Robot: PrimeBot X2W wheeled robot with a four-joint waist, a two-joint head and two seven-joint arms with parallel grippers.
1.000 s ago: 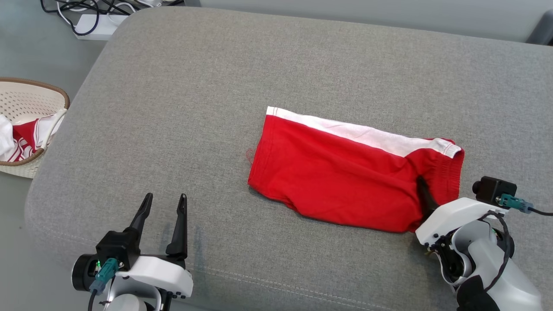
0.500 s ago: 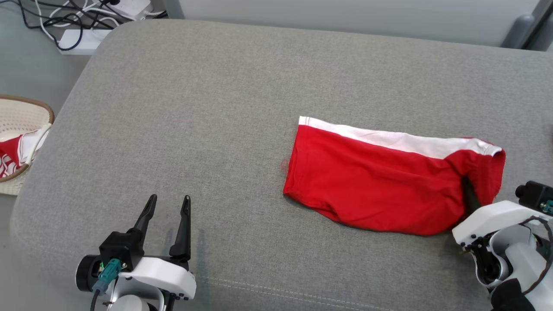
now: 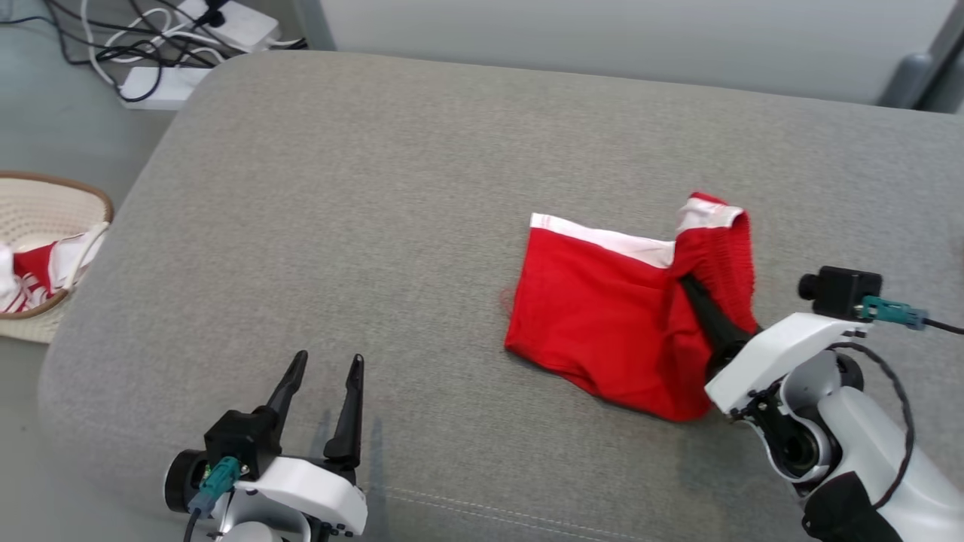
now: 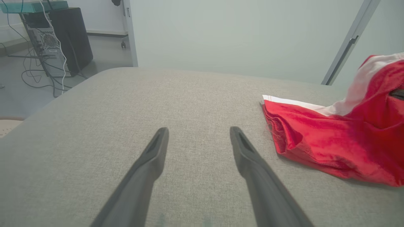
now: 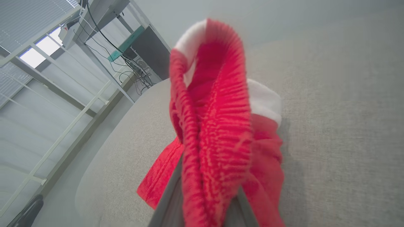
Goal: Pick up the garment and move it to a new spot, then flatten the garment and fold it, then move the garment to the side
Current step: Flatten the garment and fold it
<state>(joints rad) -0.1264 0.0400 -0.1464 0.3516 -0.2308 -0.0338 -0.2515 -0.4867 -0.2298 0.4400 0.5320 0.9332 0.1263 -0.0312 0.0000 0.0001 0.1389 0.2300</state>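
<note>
Red fabric shorts with white side stripe (image 3: 595,324), clamped in right fingers (image 3: 704,312); left fingers (image 3: 352,403) spread, empty; lift gently, preserving fold.

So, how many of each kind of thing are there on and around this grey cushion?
Red garment: 1
Basket: 1
Power strips: 2
End effectors: 2 (left end effector, right end effector)
Total: 6

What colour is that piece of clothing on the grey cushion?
Red garment with a white stripe, clearest in the head view.
</note>
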